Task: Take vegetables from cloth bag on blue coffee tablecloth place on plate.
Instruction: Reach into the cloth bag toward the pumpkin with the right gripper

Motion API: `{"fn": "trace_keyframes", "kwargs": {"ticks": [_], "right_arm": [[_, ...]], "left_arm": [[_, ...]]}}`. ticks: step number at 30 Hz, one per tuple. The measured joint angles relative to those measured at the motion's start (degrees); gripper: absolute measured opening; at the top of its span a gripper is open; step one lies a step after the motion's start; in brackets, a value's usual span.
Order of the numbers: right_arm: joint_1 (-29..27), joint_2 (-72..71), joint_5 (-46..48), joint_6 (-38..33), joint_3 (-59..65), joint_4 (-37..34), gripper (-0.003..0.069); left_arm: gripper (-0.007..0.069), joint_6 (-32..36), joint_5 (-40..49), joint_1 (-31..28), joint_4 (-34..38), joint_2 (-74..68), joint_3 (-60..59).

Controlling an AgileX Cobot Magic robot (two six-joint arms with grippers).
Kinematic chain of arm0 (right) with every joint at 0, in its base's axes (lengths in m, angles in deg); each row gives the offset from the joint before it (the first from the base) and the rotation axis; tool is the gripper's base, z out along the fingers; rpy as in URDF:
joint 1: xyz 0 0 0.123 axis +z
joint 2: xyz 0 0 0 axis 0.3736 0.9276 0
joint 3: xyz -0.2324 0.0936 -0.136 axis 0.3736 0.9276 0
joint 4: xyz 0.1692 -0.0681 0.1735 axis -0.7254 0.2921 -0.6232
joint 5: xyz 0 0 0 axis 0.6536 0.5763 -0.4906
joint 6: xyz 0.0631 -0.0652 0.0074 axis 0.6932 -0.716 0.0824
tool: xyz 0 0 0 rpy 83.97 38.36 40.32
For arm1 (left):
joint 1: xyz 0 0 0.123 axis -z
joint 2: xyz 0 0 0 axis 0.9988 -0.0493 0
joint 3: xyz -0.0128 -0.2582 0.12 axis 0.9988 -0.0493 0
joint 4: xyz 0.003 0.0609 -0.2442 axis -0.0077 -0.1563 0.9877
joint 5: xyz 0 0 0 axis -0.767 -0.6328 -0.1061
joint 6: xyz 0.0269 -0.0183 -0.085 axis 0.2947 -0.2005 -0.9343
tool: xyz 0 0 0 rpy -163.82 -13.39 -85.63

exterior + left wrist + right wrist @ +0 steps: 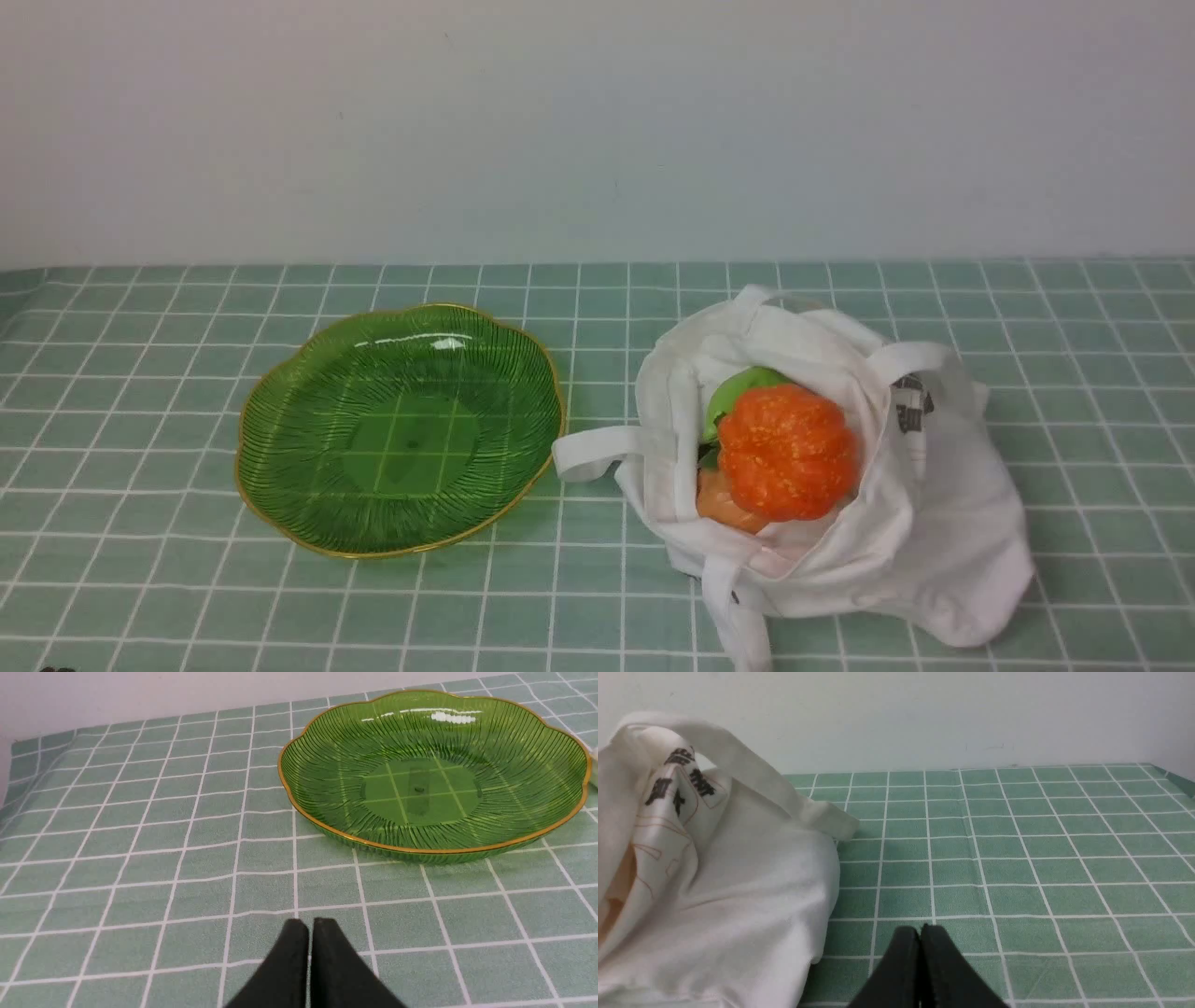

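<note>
The 2 claws were pinched shut on nothing, the left gripper [309,926] short of the plate [514,788], the right gripper [920,933] beside the cloth bag [738,882] holding the pumpkin [787,451] — so a careless grab could snag loose fabric and drag the bag.

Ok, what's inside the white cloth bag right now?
An orange pumpkin on top, a green piece behind it, a tan-orange one partly under it. Anything deeper in the cloth bag is covered.

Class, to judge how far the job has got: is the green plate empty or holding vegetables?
Empty. Only the grid of the tablecloth shows through the plate; the pumpkin sits in the cloth bag.
</note>
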Motion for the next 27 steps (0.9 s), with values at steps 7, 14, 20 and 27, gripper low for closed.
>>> {"fn": "trace_keyframes", "kwargs": {"ticks": [7, 14, 20, 27], "right_arm": [[0.00, 0.00, 0.00, 0.00, 0.00, 0.00, -0.0010], [0.00, 0.00, 0.00, 0.00, 0.00, 0.00, -0.0010], [0.00, 0.00, 0.00, 0.00, 0.00, 0.00, -0.0010], [0.00, 0.00, -3.50, 2.84, 0.40, -4.97, -0.0010]], "left_arm": [[-0.0008, 0.00, 0.00, 0.00, 0.00, 0.00, 0.00], [-0.0008, 0.00, 0.00, 0.00, 0.00, 0.00, 0.00], [-0.0008, 0.00, 0.00, 0.00, 0.00, 0.00, 0.00], [-0.0008, 0.00, 0.00, 0.00, 0.00, 0.00, 0.00]]}}
